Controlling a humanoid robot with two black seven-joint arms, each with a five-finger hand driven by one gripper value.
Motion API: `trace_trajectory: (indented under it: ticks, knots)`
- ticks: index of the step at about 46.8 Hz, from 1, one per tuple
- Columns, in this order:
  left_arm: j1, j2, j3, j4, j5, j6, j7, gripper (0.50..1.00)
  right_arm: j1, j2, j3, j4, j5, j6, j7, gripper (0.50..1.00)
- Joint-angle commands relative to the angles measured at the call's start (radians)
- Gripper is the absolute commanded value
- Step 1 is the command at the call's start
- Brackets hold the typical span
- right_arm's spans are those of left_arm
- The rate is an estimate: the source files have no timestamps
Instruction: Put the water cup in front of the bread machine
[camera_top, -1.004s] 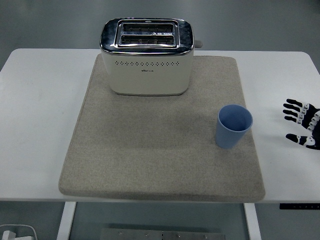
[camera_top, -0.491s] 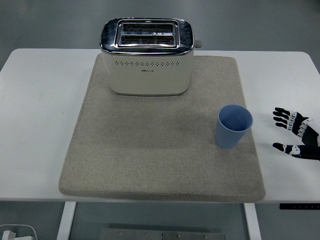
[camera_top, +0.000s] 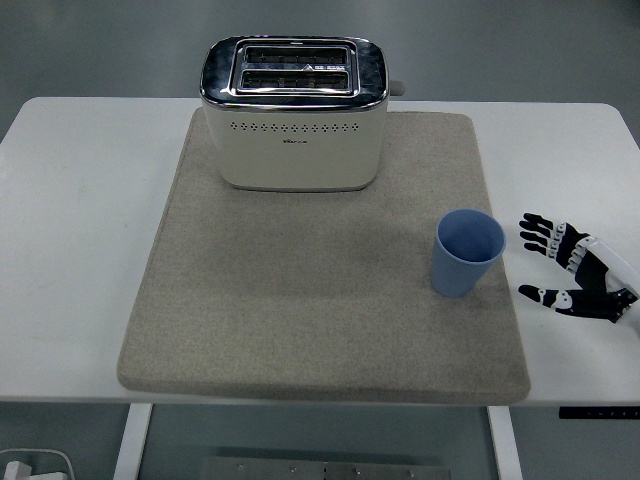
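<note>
A blue cup (camera_top: 467, 252) stands upright and empty on the right part of a grey mat (camera_top: 300, 300). A cream toaster with a chrome top (camera_top: 294, 112) sits at the back of the mat, well left of the cup and farther away. My right hand (camera_top: 545, 262) reaches in from the right edge over the white table, fingers spread and holding nothing, a short gap to the right of the cup. The left arm does not show.
The white table (camera_top: 80, 250) extends past the mat on both sides. The mat's right edge runs just right of the cup. Table legs and a dark floor show below the near edge.
My right hand has moved left toward the cup, coming farther into view. The cup and toaster have not moved.
</note>
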Motion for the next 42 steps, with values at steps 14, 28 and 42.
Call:
trace_trajectory:
  ticks: [14, 28, 42]
  knots:
    - [0.000, 0.000, 0.000, 0.000, 0.000, 0.000, 0.000, 1.000, 0.009, 0.028, 0.002, 0.000, 0.000, 0.000, 0.000, 0.926]
    - [0.000, 0.000, 0.000, 0.000, 0.000, 0.000, 0.000, 1.000, 0.033, 0.065, -0.001, -0.003, 0.000, 0.003, 0.000, 0.928]
    - [0.000, 0.000, 0.000, 0.000, 0.000, 0.000, 0.000, 1.000, 0.035, 0.079, -0.001, -0.006, 0.000, 0.019, 0.000, 0.928]
